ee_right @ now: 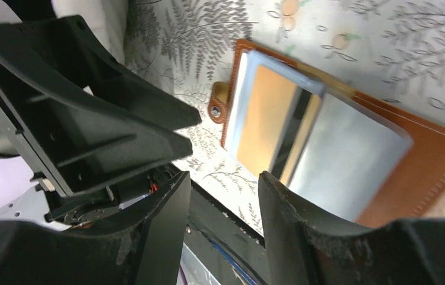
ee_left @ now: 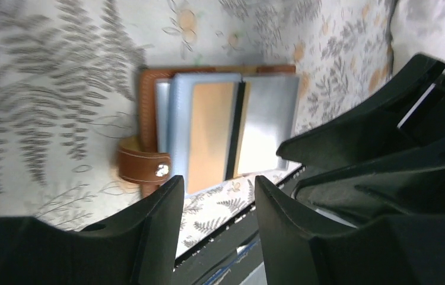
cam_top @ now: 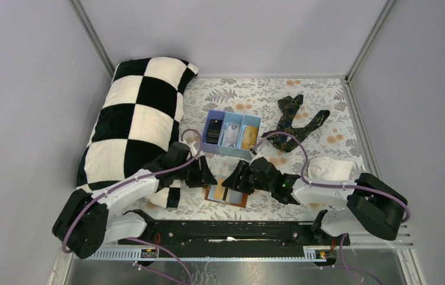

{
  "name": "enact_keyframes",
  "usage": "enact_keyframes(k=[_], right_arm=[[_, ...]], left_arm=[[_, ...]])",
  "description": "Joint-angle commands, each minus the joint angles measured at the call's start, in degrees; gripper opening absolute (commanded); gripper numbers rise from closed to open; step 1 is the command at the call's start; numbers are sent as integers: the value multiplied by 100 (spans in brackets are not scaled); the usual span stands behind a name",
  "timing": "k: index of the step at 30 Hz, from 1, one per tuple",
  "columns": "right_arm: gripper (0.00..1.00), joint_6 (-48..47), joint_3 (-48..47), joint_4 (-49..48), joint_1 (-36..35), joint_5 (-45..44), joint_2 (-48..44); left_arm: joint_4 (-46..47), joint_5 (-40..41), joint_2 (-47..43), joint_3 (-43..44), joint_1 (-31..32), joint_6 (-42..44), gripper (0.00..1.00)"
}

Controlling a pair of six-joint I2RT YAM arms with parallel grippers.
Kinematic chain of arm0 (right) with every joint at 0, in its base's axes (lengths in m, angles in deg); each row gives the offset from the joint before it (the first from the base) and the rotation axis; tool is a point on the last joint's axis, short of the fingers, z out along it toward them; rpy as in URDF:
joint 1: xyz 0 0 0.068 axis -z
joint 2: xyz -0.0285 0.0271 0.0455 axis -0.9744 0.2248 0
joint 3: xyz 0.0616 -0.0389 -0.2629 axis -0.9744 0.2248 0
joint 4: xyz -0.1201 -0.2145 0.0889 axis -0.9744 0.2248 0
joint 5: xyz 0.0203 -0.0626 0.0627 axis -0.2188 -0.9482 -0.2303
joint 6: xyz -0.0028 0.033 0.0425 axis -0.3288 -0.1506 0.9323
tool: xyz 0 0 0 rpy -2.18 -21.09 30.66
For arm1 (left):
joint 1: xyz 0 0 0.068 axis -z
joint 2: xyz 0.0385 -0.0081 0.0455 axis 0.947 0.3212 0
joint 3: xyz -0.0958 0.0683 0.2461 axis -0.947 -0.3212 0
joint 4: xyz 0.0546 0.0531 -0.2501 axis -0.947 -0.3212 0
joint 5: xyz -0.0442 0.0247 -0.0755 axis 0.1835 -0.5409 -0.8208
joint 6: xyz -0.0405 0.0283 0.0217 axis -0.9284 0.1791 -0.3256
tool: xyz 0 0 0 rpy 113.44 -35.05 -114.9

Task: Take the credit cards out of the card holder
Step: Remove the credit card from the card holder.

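Hiding much of the card holder (ee_left: 146, 107) from above, left end effector (ee_left: 218, 185) and right end effector (ee_right: 223, 178), both part-open, empty.

Nothing readable is showing in any view. The gold-orange card (ee_left: 211, 133) in the open card holder (ee_left: 147, 101) is showing a plain face with no lettering, and the items in the tray (cam_top: 227, 151) are appearing too small to read.

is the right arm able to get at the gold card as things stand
Probably yes: the gold card lies exposed in the open card holder, the right gripper is open close by, the left gripper not covering it.
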Motion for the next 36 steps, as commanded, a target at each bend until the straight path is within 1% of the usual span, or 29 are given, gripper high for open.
enact_keyframes(k=[1, 5, 12, 17, 20, 23, 26, 30, 32, 36], right_arm=[[52, 350, 341, 257, -41, -592, -296], [48, 510, 379, 286, -10, -515, -117], [43, 789, 550, -328, 55, -244, 317], [37, 1137, 827, -1281, 212, 93, 712], [28, 1420, 1092, -2071, 291, 259, 960], [21, 1504, 1207, -2437, 333, 382, 1127], [20, 1474, 1182, -2447, 336, 434, 1172], [23, 1370, 1155, -2519, 334, 499, 1175], [26, 1373, 1234, -2824, 334, 500, 1176], [25, 1384, 1224, -2886, 334, 500, 1257]], left_arm=[[917, -423, 440, -58, 236, -172, 52], [1214, -470, 802, -192, 238, -235, 52], [1515, -472, 1213, -339, 245, -165, 51], [1500, -381, 1345, -425, 246, -139, 51], [1477, -308, 1416, -472, 247, -142, 51], [1494, -285, 1451, -505, 247, -148, 50], [1495, -274, 1450, -523, 245, -139, 50], [1458, -279, 1403, -519, 247, -143, 50], [1289, -247, 1388, -437, 245, -95, 50], [956, -27, 1063, -313, 256, -51, 50]])
